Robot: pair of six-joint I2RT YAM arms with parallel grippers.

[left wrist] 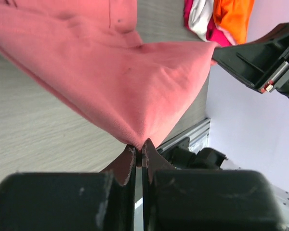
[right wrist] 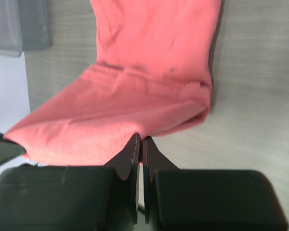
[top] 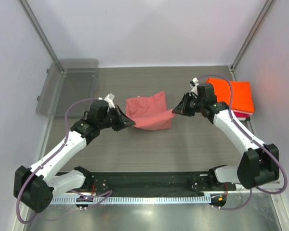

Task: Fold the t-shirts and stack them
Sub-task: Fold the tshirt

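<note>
The soft salmon-pink cotton t-shirt [top: 149, 110] lies mid-way across the grey table [top: 188, 144], its near edge held up between the left gripper [top: 131, 122] and right gripper [top: 175, 111], each pinching a corner. Light and limp, it will likely sag, so corner holds suit it.

Centre of the tabletop [top: 183, 149]: obstructed. The salmon-pink t-shirt [top: 149, 111] spans from the left end effector [top: 131, 123] to the right end effector [top: 175, 111]. Each is clamped on an edge of it, so there is no passage between them at that height.

Far-left corner: occupied by the clear grey tray [top: 72, 84].

Far-right corner: occupied by the orange t-shirt [top: 236, 94], folded on top of a stack. The right arm crosses its near-left edge in the top view.

Strip behind the pink shirt, between tray and stack: bare and open.

Near half, from the shirt to the arm bases: open, bounded by both forearms slanting inward.

Enclosure walls close off the left, right and rear.
</note>
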